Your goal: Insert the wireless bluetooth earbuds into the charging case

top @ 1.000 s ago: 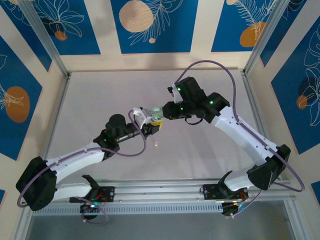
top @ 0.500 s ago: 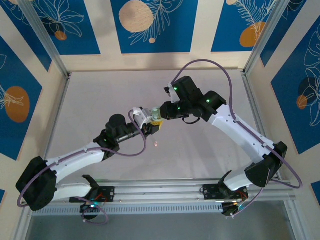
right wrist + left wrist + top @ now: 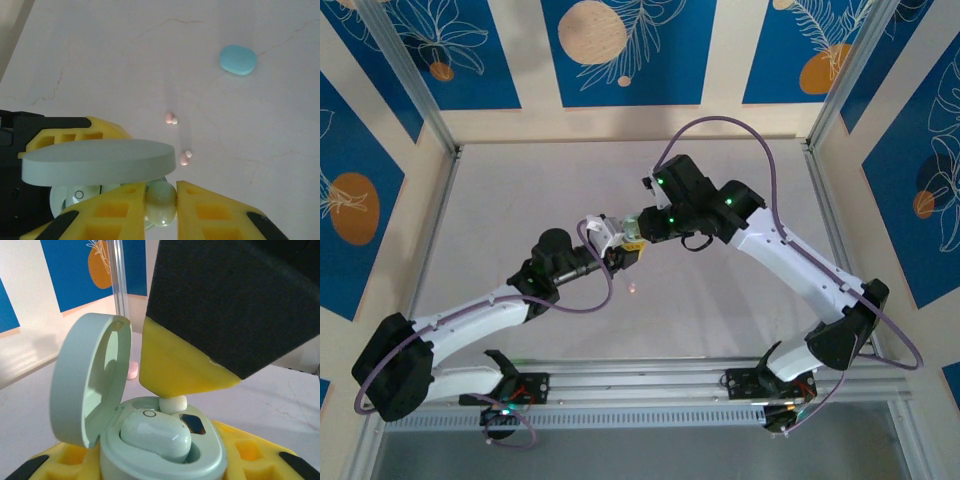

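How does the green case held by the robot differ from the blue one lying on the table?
The green case is open, lid raised; the blue case is closed. The green case is clamped in the left gripper; the blue case lies free on the table. An earbud sits in the green case; the blue case's inside is hidden. Both are rounded and pastel.

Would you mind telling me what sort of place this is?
Probably a robot lab test cell: aluminium frame posts, blue leaf-printed wall panels and a pale grey table with two white robot arms bolted at its near edge.
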`<action>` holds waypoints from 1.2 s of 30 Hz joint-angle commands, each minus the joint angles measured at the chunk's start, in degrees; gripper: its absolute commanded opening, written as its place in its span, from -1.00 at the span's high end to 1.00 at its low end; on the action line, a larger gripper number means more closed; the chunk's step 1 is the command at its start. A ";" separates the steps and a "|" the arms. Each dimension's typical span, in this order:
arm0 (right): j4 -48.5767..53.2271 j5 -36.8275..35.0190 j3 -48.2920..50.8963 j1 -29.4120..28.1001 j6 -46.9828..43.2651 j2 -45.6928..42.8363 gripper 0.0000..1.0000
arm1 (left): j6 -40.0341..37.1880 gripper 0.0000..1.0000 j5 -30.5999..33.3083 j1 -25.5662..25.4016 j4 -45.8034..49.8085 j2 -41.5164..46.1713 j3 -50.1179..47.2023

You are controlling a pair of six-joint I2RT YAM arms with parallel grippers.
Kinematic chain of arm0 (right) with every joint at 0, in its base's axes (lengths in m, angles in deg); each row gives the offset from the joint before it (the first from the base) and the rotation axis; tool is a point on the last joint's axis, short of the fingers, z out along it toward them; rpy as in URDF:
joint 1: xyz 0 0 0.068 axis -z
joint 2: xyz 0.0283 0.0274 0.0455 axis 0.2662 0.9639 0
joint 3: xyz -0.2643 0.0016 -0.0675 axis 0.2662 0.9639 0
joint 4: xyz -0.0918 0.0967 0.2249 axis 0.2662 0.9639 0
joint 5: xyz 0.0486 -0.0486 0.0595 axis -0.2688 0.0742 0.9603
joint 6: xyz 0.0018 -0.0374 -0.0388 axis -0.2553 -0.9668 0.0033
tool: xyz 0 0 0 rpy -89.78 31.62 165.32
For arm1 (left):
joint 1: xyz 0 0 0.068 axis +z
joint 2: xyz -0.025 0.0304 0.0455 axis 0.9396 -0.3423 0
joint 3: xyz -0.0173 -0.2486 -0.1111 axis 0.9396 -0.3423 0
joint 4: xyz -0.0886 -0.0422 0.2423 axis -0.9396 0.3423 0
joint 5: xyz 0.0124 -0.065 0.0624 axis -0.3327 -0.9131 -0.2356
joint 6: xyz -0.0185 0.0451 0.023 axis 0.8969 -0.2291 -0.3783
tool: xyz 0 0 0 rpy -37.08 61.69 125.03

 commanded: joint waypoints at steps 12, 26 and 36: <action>1.82 3.63 -1.69 -0.69 -1.17 0.60 0.41 | 0.89 0.31 0.19 -0.81 -3.99 0.63 1.35; -0.92 5.96 0.60 0.84 0.67 -3.59 0.24 | 0.89 0.31 0.11 -0.87 -3.89 0.63 1.30; -10.28 8.40 7.85 4.17 4.02 -11.88 0.14 | 0.36 0.31 -0.68 -0.84 -4.39 1.19 1.12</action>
